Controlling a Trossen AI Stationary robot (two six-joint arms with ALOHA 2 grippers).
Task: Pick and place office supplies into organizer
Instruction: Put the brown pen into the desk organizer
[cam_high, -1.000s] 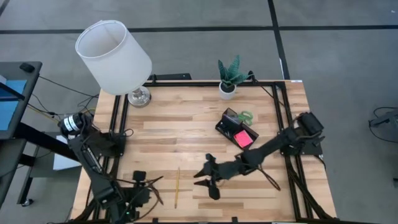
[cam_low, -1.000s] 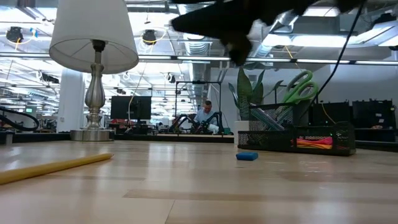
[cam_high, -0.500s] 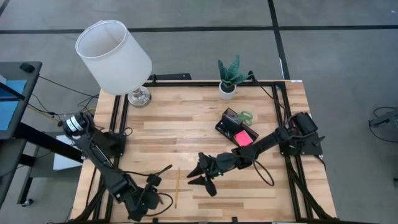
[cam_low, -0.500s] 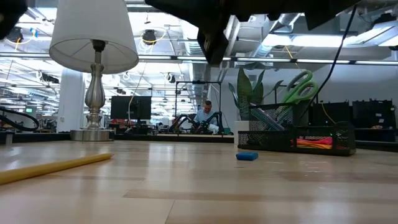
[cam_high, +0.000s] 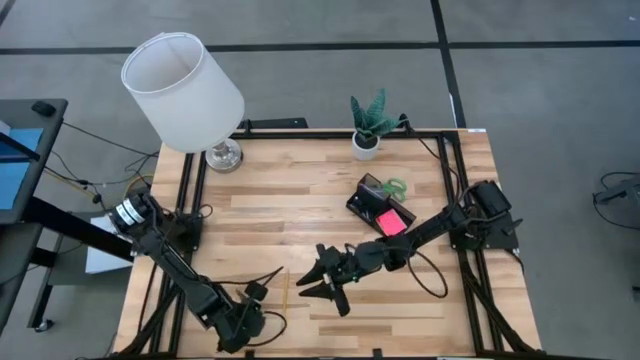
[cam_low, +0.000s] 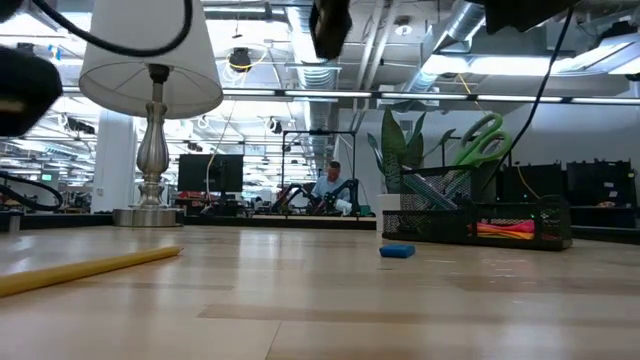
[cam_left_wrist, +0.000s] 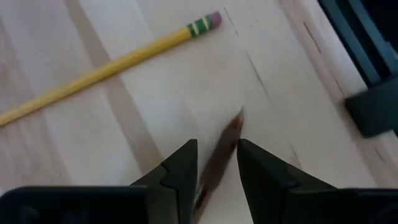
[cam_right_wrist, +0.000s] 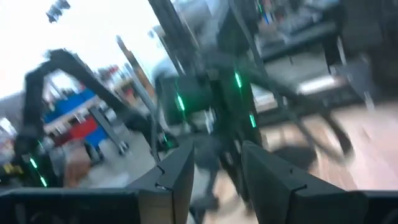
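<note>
My left gripper (cam_high: 256, 295) is over the table's near edge, part open. A yellow pencil (cam_high: 285, 300) lies flat just right of it, its eraser end (cam_left_wrist: 208, 22) showing in the left wrist view. My right gripper (cam_high: 315, 278) hovers open and level near the table's middle, with nothing between its fingers. The black organizer (cam_high: 372, 203) stands at the right, holding a pink sticky-note pad (cam_high: 392, 222) and green scissors (cam_low: 482, 140). A blue eraser (cam_low: 397, 251) lies on the table in front of it. My left gripper's two fingers slant steeply down from above. Whether they hold anything that touches the table, or anything at all, I cannot tell.
A lamp with a white shade (cam_high: 183, 90) stands at the far left corner, and a white pot with a green plant (cam_high: 367, 140) at the far edge. Bare wood (cam_high: 290, 205) lies between lamp and organizer. The right arm (cam_high: 420, 240) stretches across the right half.
My left gripper has swung along the near edge toward the yellow pencil, sunk lower and rolled. My right gripper has tipped up to level and drifted a little toward the table's left, staying open.
</note>
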